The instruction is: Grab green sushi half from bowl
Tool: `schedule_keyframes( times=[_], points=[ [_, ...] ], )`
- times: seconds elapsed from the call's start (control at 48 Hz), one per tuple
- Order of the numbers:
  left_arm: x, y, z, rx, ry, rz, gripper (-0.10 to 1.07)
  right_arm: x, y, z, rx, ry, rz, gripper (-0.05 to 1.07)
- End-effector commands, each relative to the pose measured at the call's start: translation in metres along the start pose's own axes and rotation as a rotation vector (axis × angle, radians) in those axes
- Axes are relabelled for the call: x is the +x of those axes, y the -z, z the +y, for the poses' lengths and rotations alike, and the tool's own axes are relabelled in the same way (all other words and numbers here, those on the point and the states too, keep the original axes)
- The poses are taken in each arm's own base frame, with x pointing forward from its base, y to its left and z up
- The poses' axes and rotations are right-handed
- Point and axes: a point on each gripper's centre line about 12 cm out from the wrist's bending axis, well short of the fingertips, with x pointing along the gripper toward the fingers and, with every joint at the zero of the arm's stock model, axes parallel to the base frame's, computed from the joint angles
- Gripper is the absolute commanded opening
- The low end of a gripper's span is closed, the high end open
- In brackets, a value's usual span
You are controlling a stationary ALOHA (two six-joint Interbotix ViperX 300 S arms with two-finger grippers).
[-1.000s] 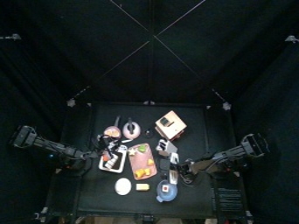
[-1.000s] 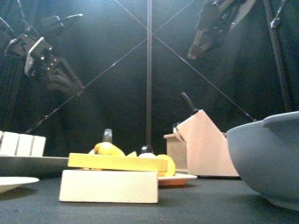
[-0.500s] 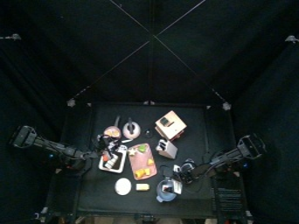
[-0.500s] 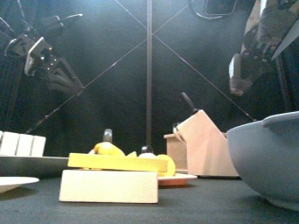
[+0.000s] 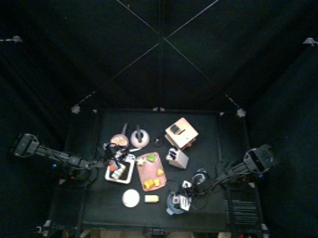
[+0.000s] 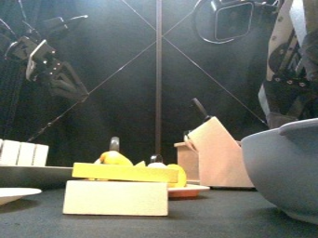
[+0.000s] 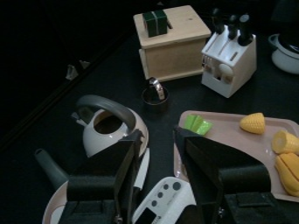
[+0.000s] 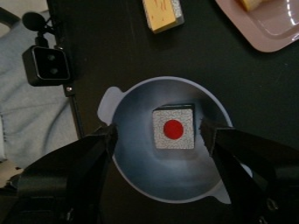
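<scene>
The bowl [image 8: 176, 182] is light blue with a pale rim and stands at the table's front right [image 5: 177, 207]; it looms large in the front view [image 6: 284, 172]. Inside it lies the sushi half [image 8: 173, 129], a square grey-green piece with a red centre. My right gripper [image 8: 163, 133] hangs straight above the bowl, open wide, with one jaw on each side of the piece and not touching it. From above, the right gripper [image 5: 187, 195] covers part of the bowl. My left gripper [image 7: 166, 175] rests open over the table's left side.
A pink tray [image 5: 152, 169] with yellow and green pieces lies mid-table. A yellow block [image 8: 163, 13] and a white disc [image 5: 130, 198] sit left of the bowl. Behind them are a wooden box [image 7: 170, 39], a knife block [image 7: 228, 57] and a kettle [image 7: 100, 122]. A small black camera [image 8: 47, 61] stands by the bowl.
My right arm has swung toward the table's front and come down over the bowl, still open. The left arm has not moved.
</scene>
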Motion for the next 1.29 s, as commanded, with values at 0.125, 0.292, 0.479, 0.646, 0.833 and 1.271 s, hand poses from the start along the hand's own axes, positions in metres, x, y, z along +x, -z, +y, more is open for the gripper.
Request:
schedule_keyframes(
  times=[0.125, 0.292, 0.479, 0.646, 0.833, 1.271],
  points=[
    [0.000, -0.005, 0.000, -0.009, -0.002, -0.012, 0.76, 0.006, -0.008, 0.008, -0.005, 0.019, 0.020, 1.04],
    [0.000, -0.004, 0.000, -0.007, -0.002, -0.010, 0.76, 0.014, -0.007, 0.009, -0.009, 0.033, 0.040, 1.04],
    [0.000, -0.005, 0.000, -0.010, -0.003, -0.011, 0.76, 0.018, -0.006, 0.008, -0.009, 0.042, 0.050, 1.03],
    [0.000, -0.005, 0.000, -0.009, -0.002, -0.012, 0.76, 0.018, -0.003, 0.007, -0.012, 0.055, 0.064, 1.02],
    [0.000, -0.004, 0.000, -0.009, -0.004, -0.010, 0.76, 0.020, -0.002, 0.006, -0.012, 0.062, 0.072, 0.91],
    [0.000, -0.005, 0.000, -0.009, -0.002, -0.012, 0.76, 0.005, -0.009, 0.011, -0.014, 0.033, 0.038, 0.55]
  ],
)
